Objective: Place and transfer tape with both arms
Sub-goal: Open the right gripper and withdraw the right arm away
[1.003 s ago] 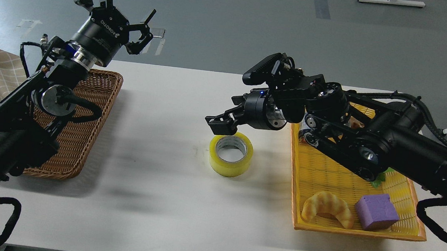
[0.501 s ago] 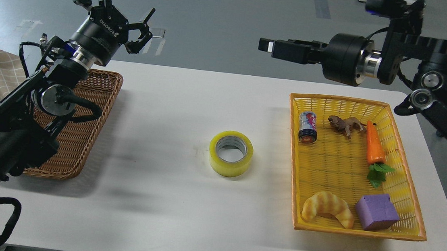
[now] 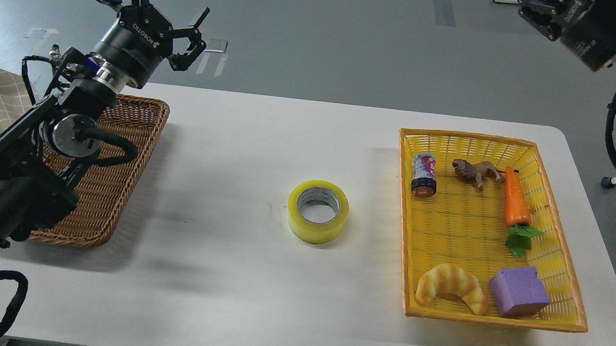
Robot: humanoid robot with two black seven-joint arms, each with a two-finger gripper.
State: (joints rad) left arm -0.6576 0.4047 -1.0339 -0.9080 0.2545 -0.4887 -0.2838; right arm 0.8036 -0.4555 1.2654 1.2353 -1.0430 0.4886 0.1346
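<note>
The tape (image 3: 318, 212) lies flat mid-table, core axis vertical, right of and nearer than the spread-fingered, empty left gripper (image 3: 150, 0).

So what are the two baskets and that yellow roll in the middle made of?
The left basket looks like woven wicker: brown, matte, with visible strands. The right basket seems to be woven wicker: bright yellow mesh with an orange rim. The tape appears to be glossy, translucent yellow film wound on a grey-white core, probably cardboard.

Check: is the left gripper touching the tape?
Apart. The head view shows the left gripper raised above the wicker basket, fingers spread, with bare table between it and the tape at centre.
</note>
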